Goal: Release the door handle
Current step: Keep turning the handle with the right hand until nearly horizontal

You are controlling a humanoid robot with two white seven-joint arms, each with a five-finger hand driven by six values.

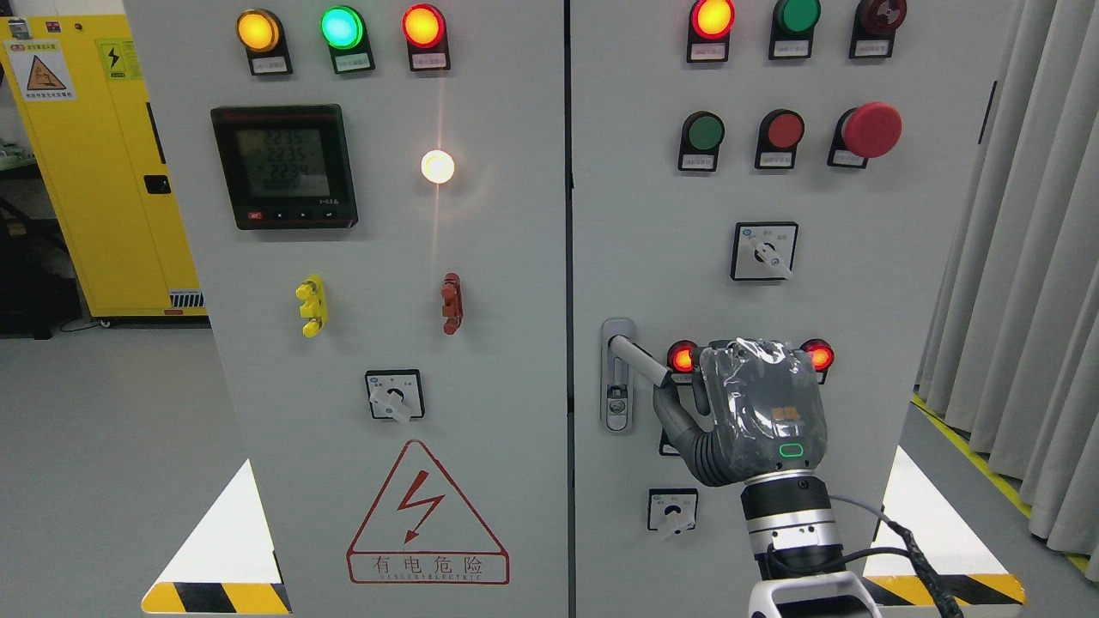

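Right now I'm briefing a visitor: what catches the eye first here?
The bright white lamp glaring mid-left on the cabinet, and the rows of coloured lights along the top. Low on the right door, the right hand sits at the end of the door handle.

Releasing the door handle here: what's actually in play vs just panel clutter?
In play:
right hand, at the handle's end
door handle on the right door

Clutter:
emergency stop button
digital meter
rotary switch
yellow cabinet

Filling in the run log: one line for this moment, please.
right hand beside grey lever door handle | thumb at its tip | grasp: cannot tell | grey cabinet door shut | left hand unseen
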